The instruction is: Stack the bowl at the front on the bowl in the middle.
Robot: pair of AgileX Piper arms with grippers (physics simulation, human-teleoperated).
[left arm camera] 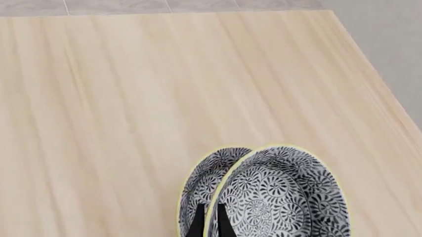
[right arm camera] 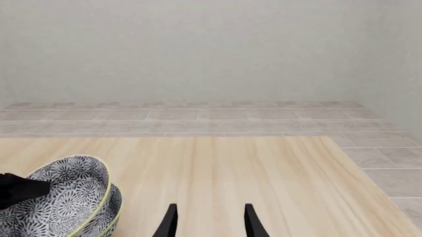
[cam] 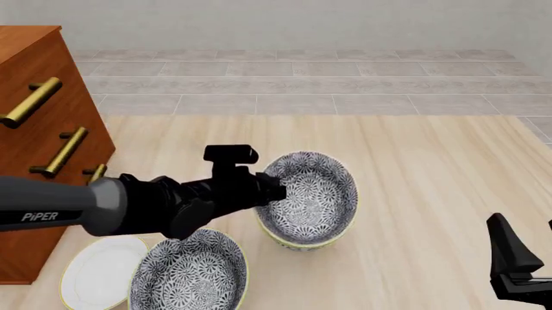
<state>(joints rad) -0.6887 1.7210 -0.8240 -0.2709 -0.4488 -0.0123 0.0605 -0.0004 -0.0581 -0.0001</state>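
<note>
Wooden counter (cam: 431,168), tiled floor beyond. Left gripper (cam: 274,188) fingers pinch rim of tilted front bowl (cam: 315,187), half-seated in middle bowl (cam: 302,240). Level the bowl, centre it, then release. Right gripper (right arm camera: 207,222) fingers apart, idle.

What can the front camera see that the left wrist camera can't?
Only the front view shows the wooden cabinet, the white plate, a third bowl lying alone near the front, and the right gripper waiting off to the side. Both views show the left gripper with its fingers astride the rim of the tilted bowl. Both show that tilted bowl sitting in the bowl under it, and the table.
</note>
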